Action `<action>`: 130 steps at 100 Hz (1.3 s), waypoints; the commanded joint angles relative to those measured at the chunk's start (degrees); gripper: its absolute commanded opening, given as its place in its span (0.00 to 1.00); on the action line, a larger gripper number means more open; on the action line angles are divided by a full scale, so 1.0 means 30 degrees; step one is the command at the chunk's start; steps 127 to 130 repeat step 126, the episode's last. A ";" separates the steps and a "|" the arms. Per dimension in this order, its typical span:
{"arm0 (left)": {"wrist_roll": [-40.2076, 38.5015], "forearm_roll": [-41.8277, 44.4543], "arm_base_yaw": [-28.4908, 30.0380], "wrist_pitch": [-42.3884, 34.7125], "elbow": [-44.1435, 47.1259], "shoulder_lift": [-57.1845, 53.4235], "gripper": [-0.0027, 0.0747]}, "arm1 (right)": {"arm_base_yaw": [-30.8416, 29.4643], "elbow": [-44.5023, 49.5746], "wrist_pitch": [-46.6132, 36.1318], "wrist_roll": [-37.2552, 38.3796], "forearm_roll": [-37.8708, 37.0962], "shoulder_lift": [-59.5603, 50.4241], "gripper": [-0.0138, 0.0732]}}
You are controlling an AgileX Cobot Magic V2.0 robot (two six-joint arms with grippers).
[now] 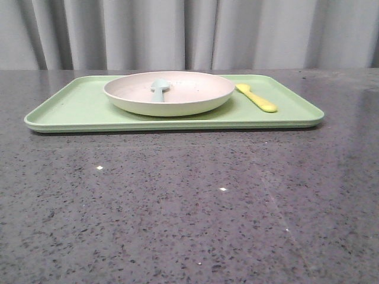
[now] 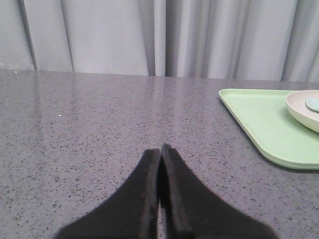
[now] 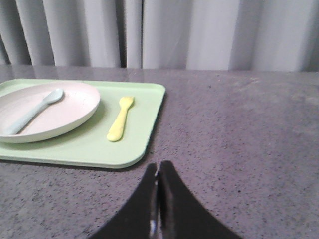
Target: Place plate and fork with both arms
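Observation:
The pinkish-cream plate [image 1: 189, 94] sits on the light-green tray [image 1: 77, 109], with a pale blue-grey spoon [image 1: 160, 87] lying in it. The yellow fork [image 1: 256, 97] lies on the tray just right of the plate. The right wrist view shows the plate [image 3: 70, 107] and the fork [image 3: 121, 118] too. My left gripper [image 2: 161, 148] is shut and empty, above bare table left of the tray [image 2: 259, 122]. My right gripper [image 3: 159, 165] is shut and empty, above the table near the tray's right front corner [image 3: 134, 157]. Neither gripper shows in the front view.
The dark speckled stone table [image 1: 189, 207] stretches in front of the tray. Grey curtains [image 1: 189, 29] hang behind the table's far edge.

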 commanded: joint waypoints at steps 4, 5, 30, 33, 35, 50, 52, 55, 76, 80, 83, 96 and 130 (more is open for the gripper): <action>-0.0162 -0.0011 0.0051 -0.1280 0.0240 -0.0642 0.01 | -0.1036 0.0658 -0.2613 -0.0229 0.0133 -0.0818 0.08; -0.0162 -0.0011 0.0051 -0.1280 0.0240 -0.0642 0.01 | -0.1088 0.0716 -0.2597 -0.0229 0.0133 -0.0886 0.08; -0.0162 -0.0011 0.0051 -0.1280 0.0240 -0.0642 0.01 | -0.2128 0.2747 -0.2518 -0.0229 0.0058 -0.3412 0.08; -0.0162 -0.0011 0.0051 -0.1280 0.0240 -0.0642 0.01 | -0.2183 0.2991 -0.2501 -0.0229 -0.0014 -0.3707 0.08; -0.0162 -0.0011 0.0051 -0.1280 0.0240 -0.0642 0.01 | -0.2181 0.3190 -0.2501 -0.0229 -0.0009 -0.3943 0.08; -0.0162 -0.0011 0.0051 -0.1280 0.0240 -0.0598 0.01 | -0.2181 0.3477 -0.1332 -0.0229 -0.0009 -0.5025 0.08; -0.0162 -0.0011 0.0051 -0.1280 0.0240 -0.0598 0.01 | -0.2181 0.3477 -0.1279 -0.0229 -0.0009 -0.5025 0.08; -0.0162 -0.0011 0.0051 -0.1280 0.0240 -0.0598 0.01 | -0.2181 0.3495 -0.1252 -0.0229 -0.0009 -0.5025 0.08; -0.0162 -0.0011 0.0051 -0.1280 0.0240 -0.0598 0.01 | -0.2181 0.3495 -0.1252 -0.0229 -0.0009 -0.5025 0.08; -0.0162 -0.0011 0.0051 -0.1280 0.0240 -0.0598 0.01 | -0.2181 0.3478 -0.1143 -0.0229 -0.0009 -0.5025 0.08; -0.0162 -0.0011 0.0051 -0.1280 0.0240 -0.0598 0.01 | -0.2181 0.3478 -0.1143 -0.0229 -0.0009 -0.5025 0.08; -0.0162 -0.0011 0.0051 -0.1280 0.0240 -0.0598 0.01 | -0.2181 0.3478 -0.1143 -0.0229 -0.0009 -0.5025 0.08; -0.0162 -0.0011 0.0051 -0.1280 0.0240 -0.0598 0.01 | -0.2181 0.3478 -0.1143 -0.0229 -0.0009 -0.5025 0.08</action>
